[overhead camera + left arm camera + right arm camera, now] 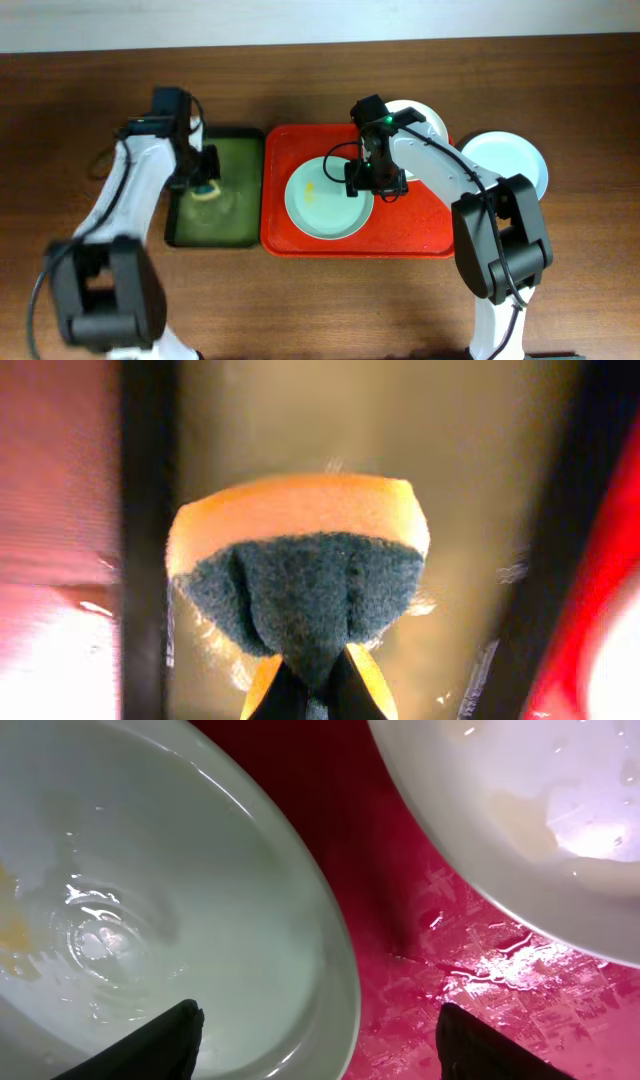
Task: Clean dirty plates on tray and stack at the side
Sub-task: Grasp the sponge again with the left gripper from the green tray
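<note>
On the table [90, 90] we see the red tray [420, 235] at centre, with a pale blue-green plate [325, 205] lying flat in its left half, a yellow smear [311, 190] near its left side. At the tray's far right corner sits a white plate [415, 112], partly hidden by the right arm. A second pale plate [510, 160] rests off the tray on the table, just beside its right edge. The right gripper [375, 180] hangs over the right rim of the blue-green plate. In the right wrist view its jaws are spread wide, one finger [150, 1045] over the plate's inside and the other over bare red tray, touching nothing that we can see. That view also shows a tan smear on the white plate. The left gripper [205, 185] is over the green tray [215, 225], just left of the red one. In the left wrist view its jaws pinch a sponge [300, 560], yellow foam with a dark green scouring face.
</note>
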Controlling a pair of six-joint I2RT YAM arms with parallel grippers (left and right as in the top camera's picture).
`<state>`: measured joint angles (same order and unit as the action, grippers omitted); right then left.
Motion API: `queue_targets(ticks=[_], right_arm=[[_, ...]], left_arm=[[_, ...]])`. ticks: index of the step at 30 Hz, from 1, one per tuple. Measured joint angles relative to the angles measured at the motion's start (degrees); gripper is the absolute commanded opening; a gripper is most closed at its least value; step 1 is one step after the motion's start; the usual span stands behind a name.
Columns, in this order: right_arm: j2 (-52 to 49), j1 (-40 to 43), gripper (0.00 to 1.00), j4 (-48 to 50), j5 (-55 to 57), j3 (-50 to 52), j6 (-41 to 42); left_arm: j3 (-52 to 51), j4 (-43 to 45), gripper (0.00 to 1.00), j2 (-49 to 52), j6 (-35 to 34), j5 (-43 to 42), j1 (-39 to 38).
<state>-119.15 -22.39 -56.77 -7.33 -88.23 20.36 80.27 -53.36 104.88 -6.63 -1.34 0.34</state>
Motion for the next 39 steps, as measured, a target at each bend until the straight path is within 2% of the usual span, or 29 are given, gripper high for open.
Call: queue_targets(ticks=[1,2,3,10,16,30,33,39], right_arm=[[0.0,0.0,0.76,0.0,0.0,0.0,0.0],[0.0,0.0,0.96,0.0,0.0,0.0,0.0],[0.0,0.0,0.99,0.0,0.0,0.0,0.0],[0.0,0.0,0.99,0.1,0.0,0.0,0.0],[0.0,0.0,0.99,0.1,0.0,0.0,0.0],[0.0,0.0,0.99,0.2,0.0,0.0,0.0],[0.0,0.1,0.99,4.7,-1.8,-0.5,0.4],[0.0,0.1,0.99,5.2,-2.0,-0.8,0.4]], left_arm=[[0.0,0.9,0.0,-6.0,0.4,-0.2,0.0],[0.2,1.4,0.0,-10.1,0.7,-0.3,0.0],[1.2,1.8,0.0,-16.7,1.1,-0.4,0.0],[1.6,1.6,0.0,-18.3,1.3,-0.4,0.0],[1.6,2.2,0.0,-18.3,1.3,-4.4,0.0],[1.6,0.4,0.0,-18.3,1.3,-4.5,0.0],[1.6,-0.1,0.0,-18.3,1.3,-4.5,0.0],[1.6,-0.1,0.0,-18.3,1.3,-4.5,0.0]])
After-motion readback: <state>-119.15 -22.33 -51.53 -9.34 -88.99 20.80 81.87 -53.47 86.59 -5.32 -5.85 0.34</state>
